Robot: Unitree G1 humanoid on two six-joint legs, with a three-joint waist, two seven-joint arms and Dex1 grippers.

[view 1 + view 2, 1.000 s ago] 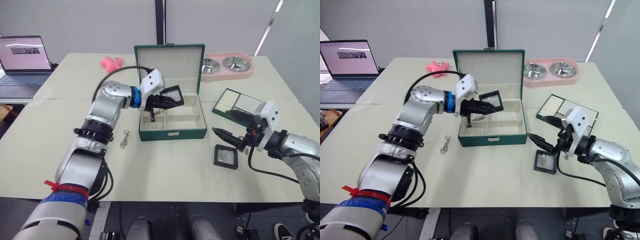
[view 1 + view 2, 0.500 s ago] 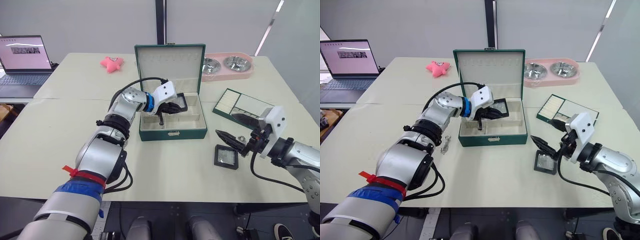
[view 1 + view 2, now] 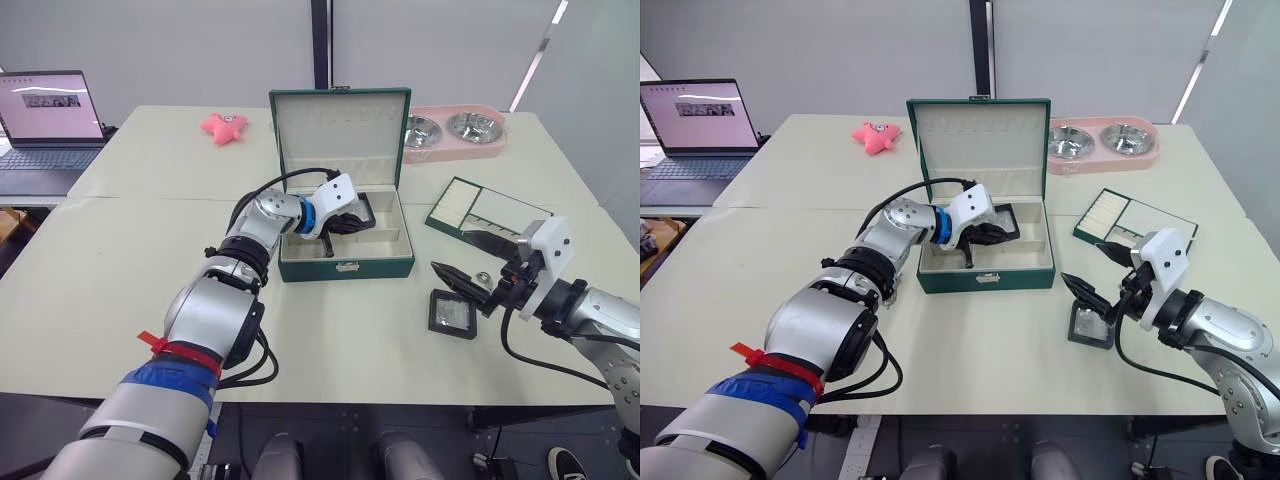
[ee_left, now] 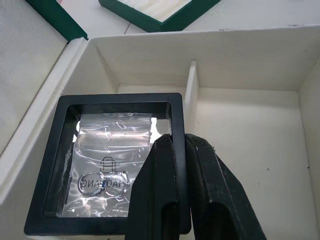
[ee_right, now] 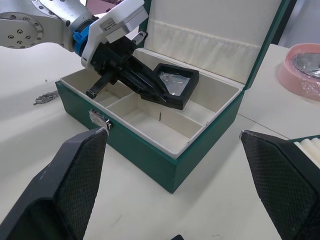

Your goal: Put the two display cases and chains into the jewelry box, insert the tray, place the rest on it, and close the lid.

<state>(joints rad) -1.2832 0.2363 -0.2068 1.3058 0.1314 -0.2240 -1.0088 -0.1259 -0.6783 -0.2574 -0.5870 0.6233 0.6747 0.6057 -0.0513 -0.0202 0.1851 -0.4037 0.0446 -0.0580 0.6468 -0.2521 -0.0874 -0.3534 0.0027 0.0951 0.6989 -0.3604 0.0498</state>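
The dark green jewelry box [image 3: 310, 268] stands open at mid-table, its lid [image 3: 340, 125] upright behind it. My left gripper [image 3: 350, 214] reaches into the box's back compartment, shut on the edge of a black-framed display case [image 4: 110, 145] that is tilted just above the cream floor. The second display case [image 3: 452, 313] lies flat on the table to the right of the box. My right gripper [image 3: 450, 250] hovers open just above and behind it. The tray [image 3: 480, 210] sits at the right, beyond that gripper. A silver chain [image 5: 47, 96] lies on the table beside the box's left end.
A pink double-bowl pet feeder [image 3: 455, 132] stands behind the box at the right. A pink star toy [image 3: 223, 124] lies at the back left. An open laptop [image 3: 45, 120] sits on the far left table.
My left gripper has carried the display case from above the box's left side down into the back compartment. The right gripper has drifted slightly right and stays open.
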